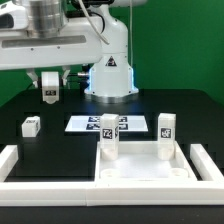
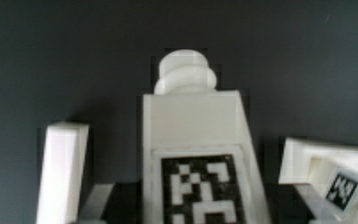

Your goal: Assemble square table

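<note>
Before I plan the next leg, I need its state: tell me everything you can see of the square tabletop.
The square tabletop is a white, plastic-looking slab with a raised rim, lying flat on the black table just inside the white border rail. Two tagged legs stand upright at its far corners, a left leg and a right leg in the exterior view. The gripper is nowhere near it.

- Square table slab [image 1: 145, 172]: white, raised rim, lying flat at 6 o'clock of the exterior view.
- Leg block 1 [image 1: 109, 145], leg block 2 [image 1: 166, 130]: white, upright at the slab's 10 and 2 o'clock corners, tags facing the camera.
- Leg block 3 [image 1: 31, 125]: loose, at 9 o'clock of the slab.
- Leg block 4 [image 1: 50, 92]: raised off the table at 10 o'clock, rounded peg on its end.
</note>
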You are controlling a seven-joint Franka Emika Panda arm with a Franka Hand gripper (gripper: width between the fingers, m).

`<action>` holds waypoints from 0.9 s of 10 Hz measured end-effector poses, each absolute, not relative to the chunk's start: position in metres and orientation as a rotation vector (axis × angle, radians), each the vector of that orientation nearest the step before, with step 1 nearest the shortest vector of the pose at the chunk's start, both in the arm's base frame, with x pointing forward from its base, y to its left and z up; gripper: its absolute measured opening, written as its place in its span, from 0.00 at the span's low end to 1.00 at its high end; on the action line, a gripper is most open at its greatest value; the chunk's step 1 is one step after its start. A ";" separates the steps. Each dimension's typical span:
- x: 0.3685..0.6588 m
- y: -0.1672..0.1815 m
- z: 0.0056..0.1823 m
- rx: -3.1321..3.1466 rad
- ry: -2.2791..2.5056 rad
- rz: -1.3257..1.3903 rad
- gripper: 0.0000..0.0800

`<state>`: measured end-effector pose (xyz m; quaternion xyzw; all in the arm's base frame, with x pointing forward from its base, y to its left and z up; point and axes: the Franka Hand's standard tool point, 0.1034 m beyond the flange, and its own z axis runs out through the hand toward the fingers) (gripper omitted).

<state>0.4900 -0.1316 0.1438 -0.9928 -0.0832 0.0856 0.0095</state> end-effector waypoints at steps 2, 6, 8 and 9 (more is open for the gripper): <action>0.489 -0.132 0.141 -3.118 -0.254 0.117 0.36; 0.553 -0.043 0.145 -3.161 -0.037 -0.322 0.36; 0.584 -0.005 0.158 -3.118 0.055 -0.545 0.36; 0.592 0.005 0.159 -3.100 0.054 -0.647 0.36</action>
